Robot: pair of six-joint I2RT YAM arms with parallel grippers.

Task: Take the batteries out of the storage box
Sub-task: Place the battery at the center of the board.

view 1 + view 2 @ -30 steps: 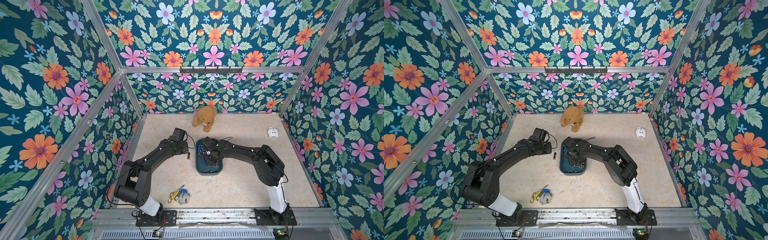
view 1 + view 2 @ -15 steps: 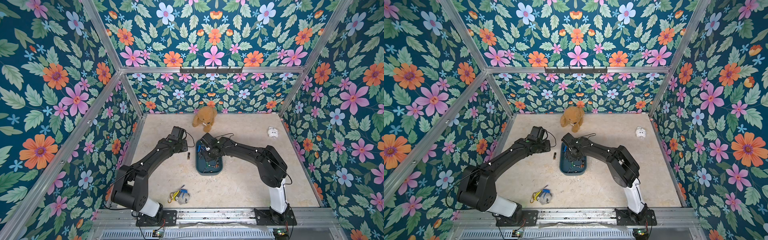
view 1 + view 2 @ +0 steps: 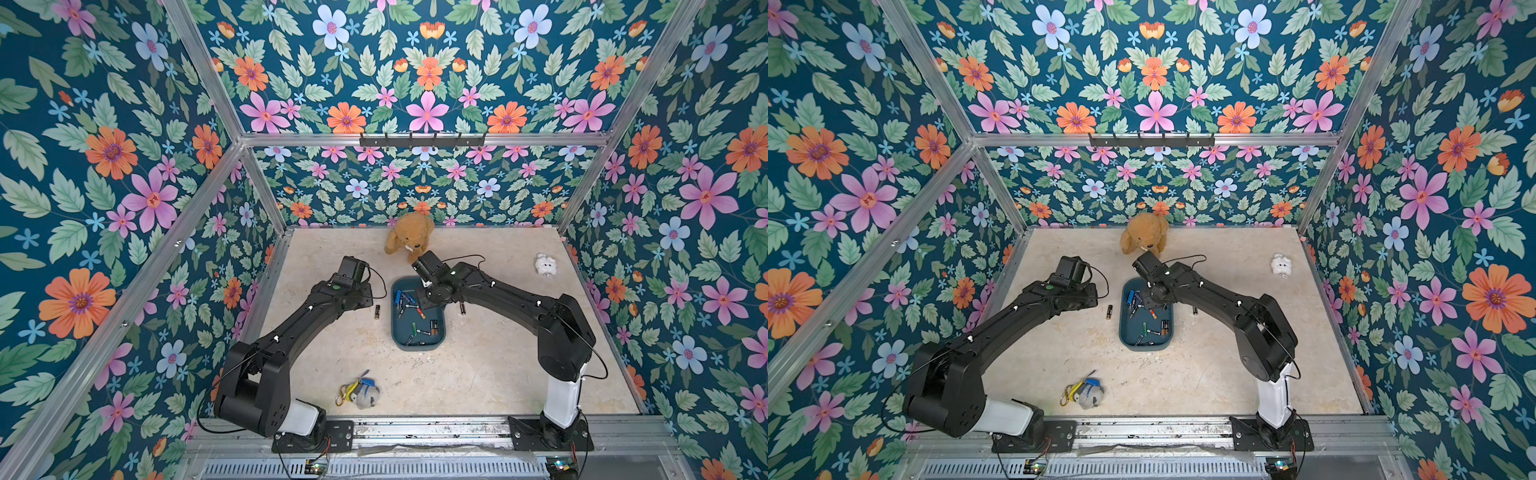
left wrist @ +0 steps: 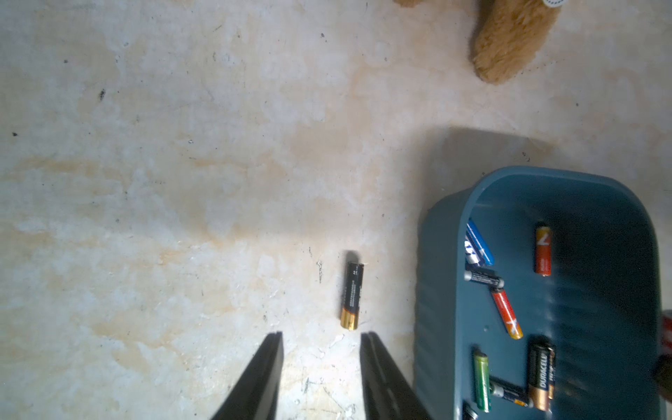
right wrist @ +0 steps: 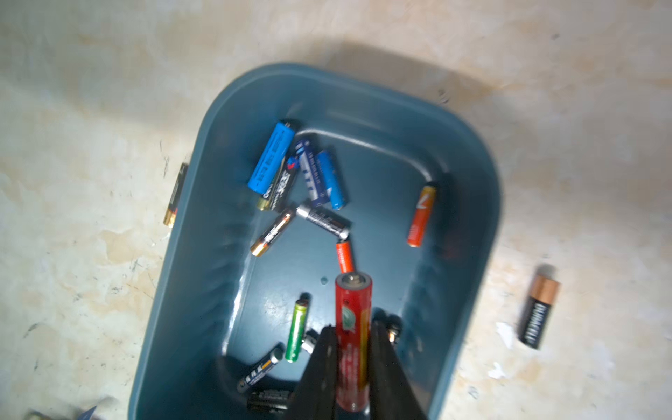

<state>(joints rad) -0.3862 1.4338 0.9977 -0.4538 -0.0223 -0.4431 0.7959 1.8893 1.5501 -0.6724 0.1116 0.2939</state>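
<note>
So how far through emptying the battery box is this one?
Early. Done: two batteries lie on the table, a black-and-gold battery left of the storage box, a Duracell battery right of it. In hand: the right jaws grip a red battery above the box. To do: a dozen or so batteries remain inside; the left jaws are open and empty.

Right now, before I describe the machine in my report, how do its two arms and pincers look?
Both the left arm and the right arm are matt black with boxy links, a white segment near each base, small white dots and thin black cables looping at the wrists. The left pincer and right pincer have flat black fingers tapering to narrow tips.
</note>
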